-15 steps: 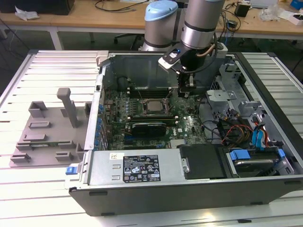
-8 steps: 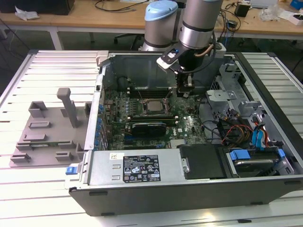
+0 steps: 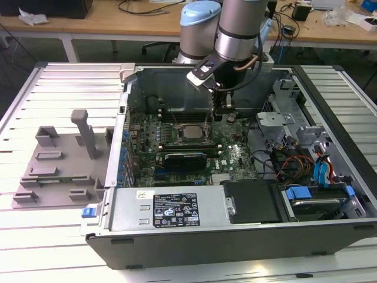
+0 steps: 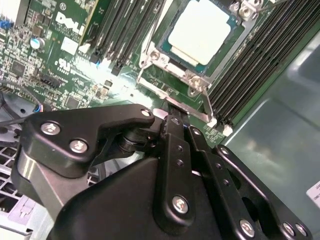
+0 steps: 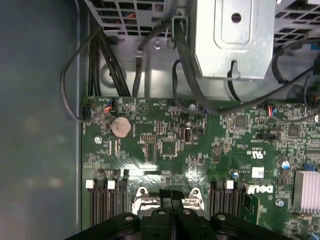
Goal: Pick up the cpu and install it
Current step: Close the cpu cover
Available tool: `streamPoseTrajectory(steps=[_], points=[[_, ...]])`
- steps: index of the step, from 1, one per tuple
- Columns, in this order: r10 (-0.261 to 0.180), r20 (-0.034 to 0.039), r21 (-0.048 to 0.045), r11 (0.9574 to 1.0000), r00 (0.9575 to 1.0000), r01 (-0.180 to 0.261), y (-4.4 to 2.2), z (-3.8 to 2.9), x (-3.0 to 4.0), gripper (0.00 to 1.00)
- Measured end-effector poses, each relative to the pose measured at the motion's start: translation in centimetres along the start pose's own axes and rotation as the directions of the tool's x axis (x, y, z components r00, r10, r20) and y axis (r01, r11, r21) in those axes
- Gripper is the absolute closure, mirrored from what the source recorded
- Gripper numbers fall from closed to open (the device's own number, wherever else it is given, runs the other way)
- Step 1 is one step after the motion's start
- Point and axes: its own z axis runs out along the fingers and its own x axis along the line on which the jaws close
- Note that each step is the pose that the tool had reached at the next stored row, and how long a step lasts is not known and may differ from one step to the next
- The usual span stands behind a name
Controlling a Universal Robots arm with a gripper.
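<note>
The cpu (image 4: 200, 30) lies flat in the socket frame (image 4: 150, 57) on the motherboard (image 5: 165, 135), pale silver top up, and in the exterior view it (image 3: 190, 132) shows near the middle of the open computer case (image 3: 235, 236). Rows of dark memory slots (image 4: 265, 65) run along both sides of the socket. My gripper (image 4: 172, 112) hangs just past one edge of that frame, on the exterior view's right of the chip, its tips close to the metal. My fingers (image 5: 167, 196) are drawn together with nothing between them, and the cpu is apart from them. Beyond the socket, the first wrist view shows a round coin battery (image 5: 120, 127) and black cables (image 5: 145, 45). Outside the case, a grey fixture tray (image 3: 59, 171) sits on the slatted table (image 3: 35, 247).
</note>
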Motion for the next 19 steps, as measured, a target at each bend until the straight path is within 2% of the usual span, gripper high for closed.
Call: streamPoseTrajectory(steps=[6, 15, 19], points=[[0.000, 0.0000, 0.0000, 1.0000, 1.0000, 0.000, -0.79, 0.03, 0.02, 0.89], [0.000, 0.0000, 0.0000, 1.0000, 1.0000, 0.000, -1.36, 0.07, 0.03, 0.89], [0.000, 0.0000, 0.0000, 1.0000, 1.0000, 0.000, -1.86, 0.16, 0.05, 0.89]])
